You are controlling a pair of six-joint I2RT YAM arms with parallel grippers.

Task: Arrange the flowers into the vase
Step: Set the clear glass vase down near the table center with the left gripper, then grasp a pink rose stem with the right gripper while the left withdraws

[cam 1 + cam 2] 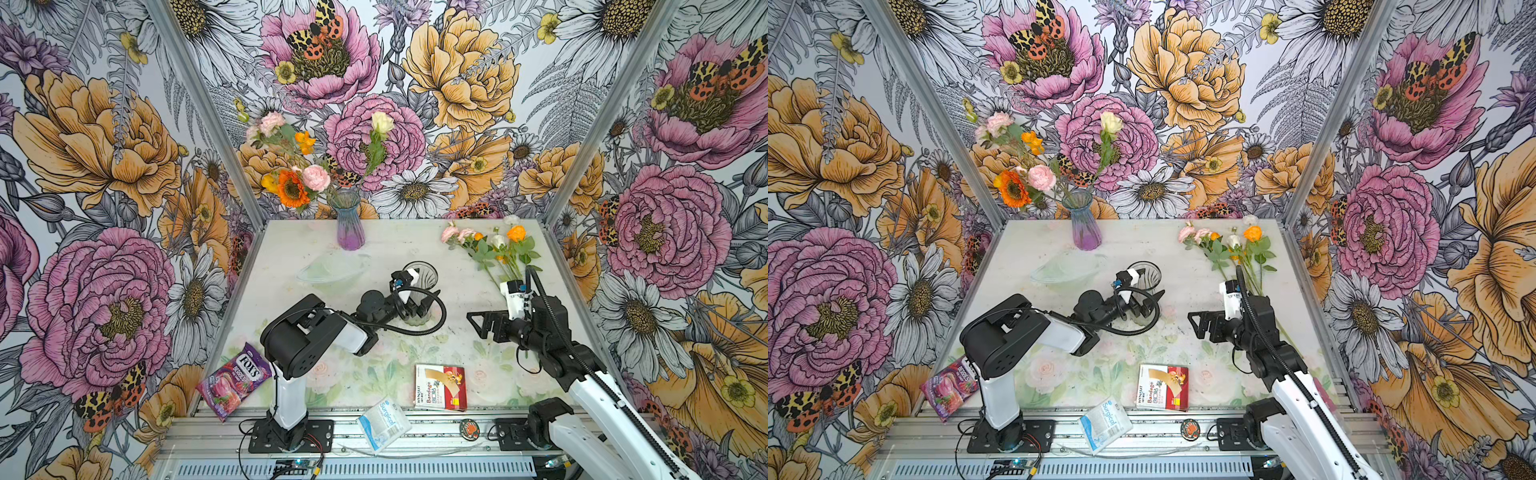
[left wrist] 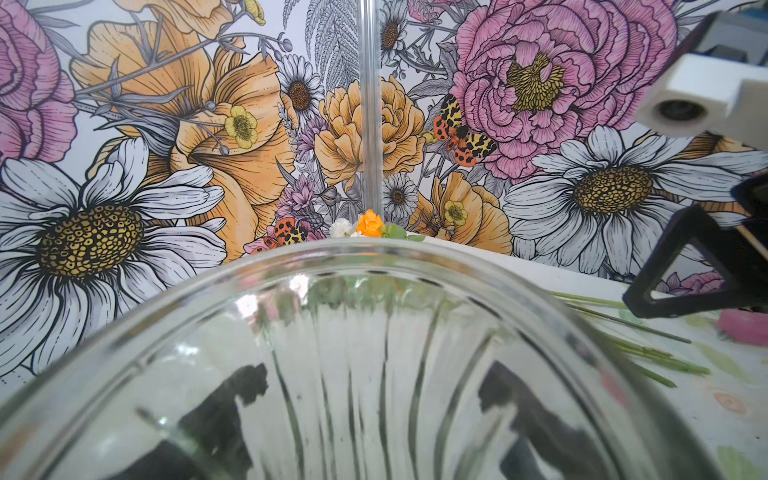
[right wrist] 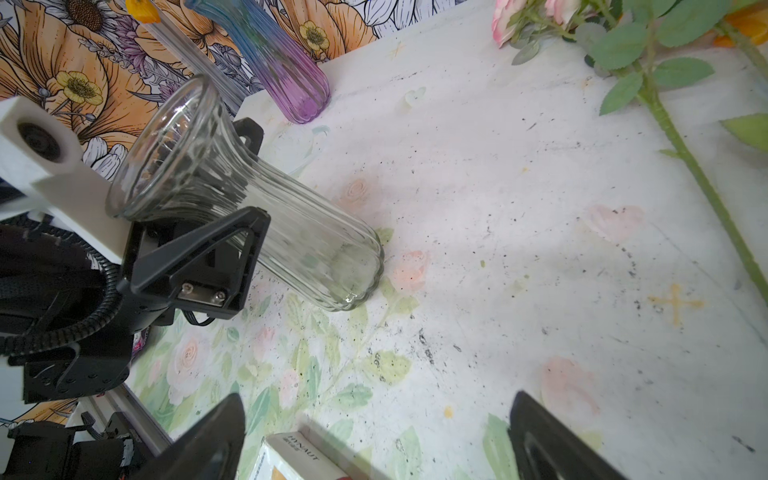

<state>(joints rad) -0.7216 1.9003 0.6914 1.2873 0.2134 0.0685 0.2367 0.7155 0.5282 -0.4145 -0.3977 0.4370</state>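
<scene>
Several flowers [image 1: 291, 189] stand in a blue-purple vase [image 1: 351, 220] [image 1: 1086, 224] at the back of the table. More flowers [image 1: 494, 249] [image 1: 1229, 249] lie loose at the back right, and their stems [image 3: 685, 166] reach toward the right arm. A clear ribbed glass vase [image 1: 428, 274] [image 3: 291, 224] stands empty mid-table. My left gripper [image 1: 417, 309] [image 3: 257, 178] is open, one finger on each side of the clear vase's body. My right gripper [image 1: 478, 324] [image 3: 374, 440] hangs open over bare tabletop to the right of that vase, holding nothing.
A pale green pattern marks the tabletop left of the glass vase. Near the front edge lie a purple candy bag [image 1: 232, 380], a bandage box [image 1: 441, 387], a surgical pack [image 1: 383, 422] and a small round badge [image 1: 469, 428]. Flower-printed walls close three sides.
</scene>
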